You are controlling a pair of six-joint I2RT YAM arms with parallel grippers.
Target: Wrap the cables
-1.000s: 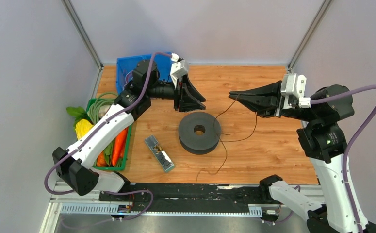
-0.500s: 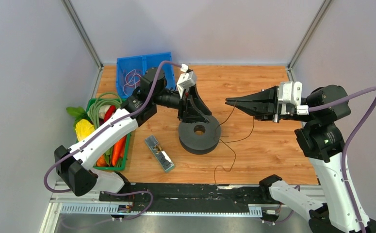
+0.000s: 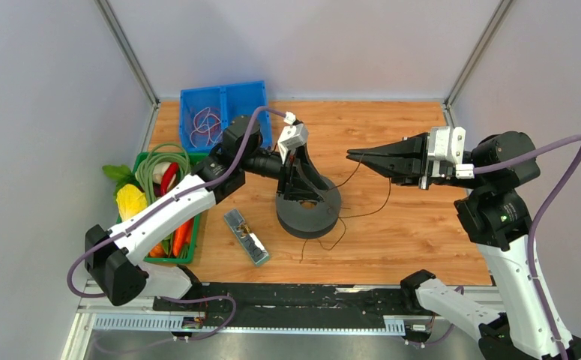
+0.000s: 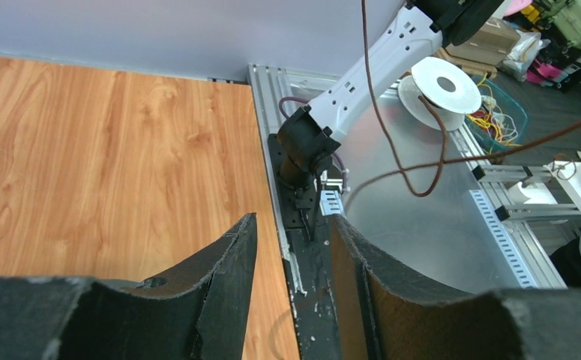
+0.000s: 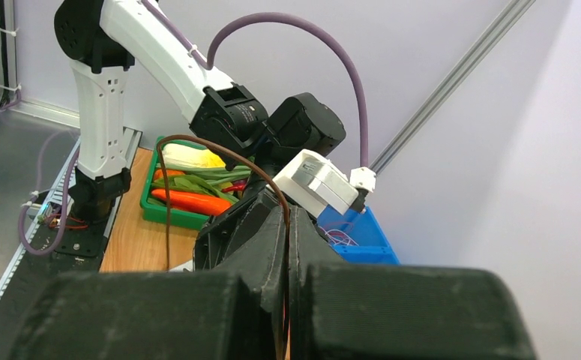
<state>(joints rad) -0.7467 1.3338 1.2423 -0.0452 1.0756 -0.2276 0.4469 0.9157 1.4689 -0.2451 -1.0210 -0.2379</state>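
Pale walls (image 3: 309, 45) enclose a wooden tabletop (image 3: 422, 232). At its left, a green bin (image 3: 175, 260) holds vegetables and a coiled hose; a blue bin (image 3: 223, 88) holds thin pinkish wires. The left tool (image 4: 293, 225), spread, sits over the black spool (image 3: 324, 217). The right tool (image 3: 352, 155), pressed together, pinches the cable (image 5: 166, 210) — a thin, dark, limp wire trailing onto the tabletop beside the spool.

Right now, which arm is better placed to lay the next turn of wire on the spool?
Right. The right claw is shut on the thin wire beside the black spool; the left claw is open over the spool, holding no wire.
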